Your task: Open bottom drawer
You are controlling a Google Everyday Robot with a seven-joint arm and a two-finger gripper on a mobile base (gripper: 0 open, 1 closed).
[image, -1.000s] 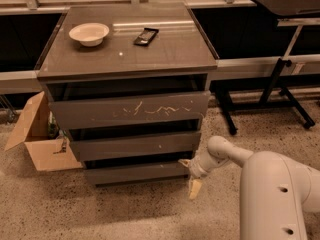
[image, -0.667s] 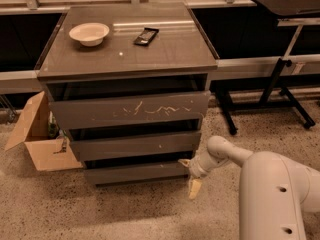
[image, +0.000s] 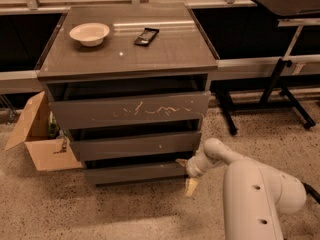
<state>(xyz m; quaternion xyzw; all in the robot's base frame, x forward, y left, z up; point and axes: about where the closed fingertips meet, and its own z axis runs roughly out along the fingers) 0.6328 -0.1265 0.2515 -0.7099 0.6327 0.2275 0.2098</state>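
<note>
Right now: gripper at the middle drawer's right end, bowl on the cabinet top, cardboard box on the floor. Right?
No. The camera view shows the gripper at the right end of the bottom drawer, not the middle one. The bowl is on the cabinet top, the cardboard box on the floor.

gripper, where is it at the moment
In the camera view the gripper is low and right of centre, at the right end of the bottom drawer front, just above the floor.
</note>
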